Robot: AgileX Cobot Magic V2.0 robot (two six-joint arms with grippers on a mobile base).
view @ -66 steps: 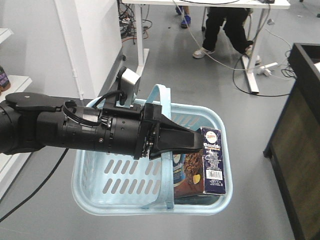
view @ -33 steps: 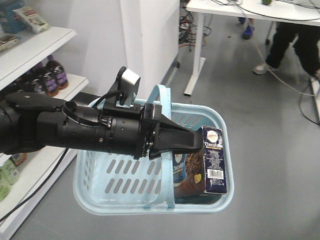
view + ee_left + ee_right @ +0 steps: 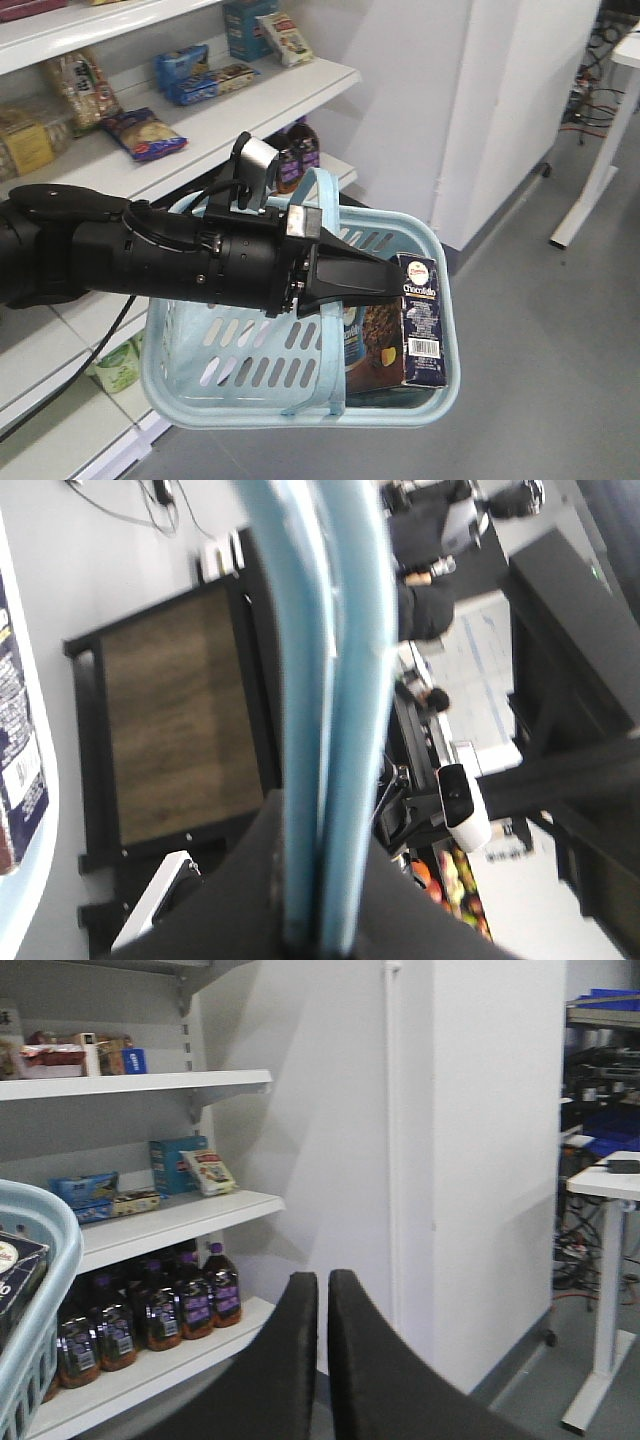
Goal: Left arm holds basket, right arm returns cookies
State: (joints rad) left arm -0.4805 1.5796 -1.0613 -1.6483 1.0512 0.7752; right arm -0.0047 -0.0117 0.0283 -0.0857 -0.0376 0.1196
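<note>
My left arm [image 3: 150, 265] reaches in from the left. Its gripper [image 3: 385, 280] is shut on the arched handle [image 3: 325, 215] of the light blue basket [image 3: 250, 395], which hangs in the air. The dark navy cookies box [image 3: 420, 320] stands upright in the basket's right end, beside the fingertips. In the left wrist view the handle [image 3: 330, 680] runs between the black fingers [image 3: 240, 900], and the box [image 3: 15, 780] shows at the left edge. My right gripper [image 3: 322, 1285] is shut with nothing in it. To its left are the basket's rim [image 3: 45, 1260] and a corner of the box [image 3: 15, 1270].
White shelves [image 3: 200, 130] stand on the left with snack packs [image 3: 140, 135], blue boxes [image 3: 185, 70] and dark bottles [image 3: 170, 1310]. A white pillar [image 3: 500, 110] rises behind the basket. A white desk leg [image 3: 590, 160] stands on the grey floor at the right.
The background has swung from desks and a seated person to the shelves. The left arm, basket and cookies box keep the same place in the view.
</note>
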